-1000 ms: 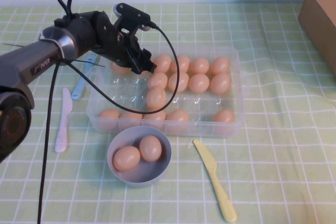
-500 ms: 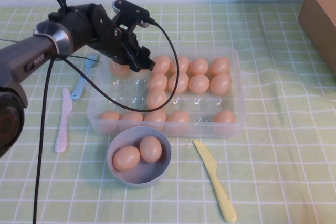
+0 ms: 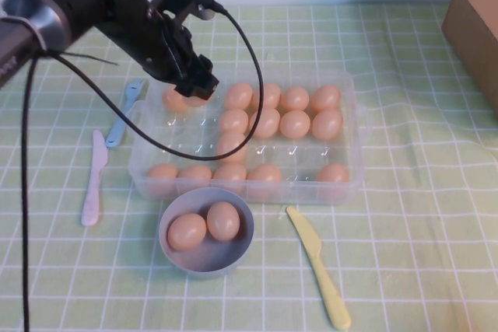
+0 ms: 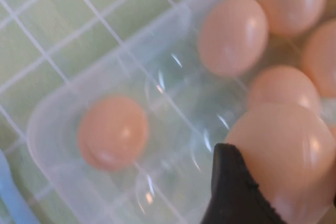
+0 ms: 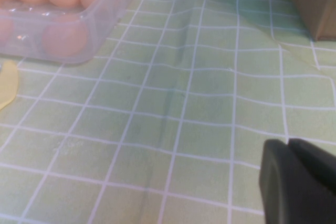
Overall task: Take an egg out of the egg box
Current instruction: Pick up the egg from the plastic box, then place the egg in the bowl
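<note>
The clear plastic egg box [image 3: 352,184] stands mid-table with several peach eggs in its cups. My left gripper [image 3: 196,87] hovers over the box's far left corner, shut on one egg [image 4: 286,150]. A black fingertip [image 4: 228,187] presses the side of that egg in the left wrist view. Below it, another egg [image 4: 113,132] sits in the corner cup, with empty cups [image 4: 233,35] beside it. In the high view the held egg is mostly hidden under the gripper. My right gripper [image 5: 290,145] rests shut low over the tablecloth, right of the box [image 5: 100,30].
A grey-blue bowl [image 3: 175,258] with two eggs stands in front of the box. A yellow plastic knife [image 3: 319,266] lies to its right, a pink knife [image 3: 93,180] and a blue fork [image 3: 124,110] to the left. A cardboard box [image 3: 475,29] stands at the far right.
My left arm has risen and pulled back to the left over the box's far left corner. Its grip has stayed the same.
</note>
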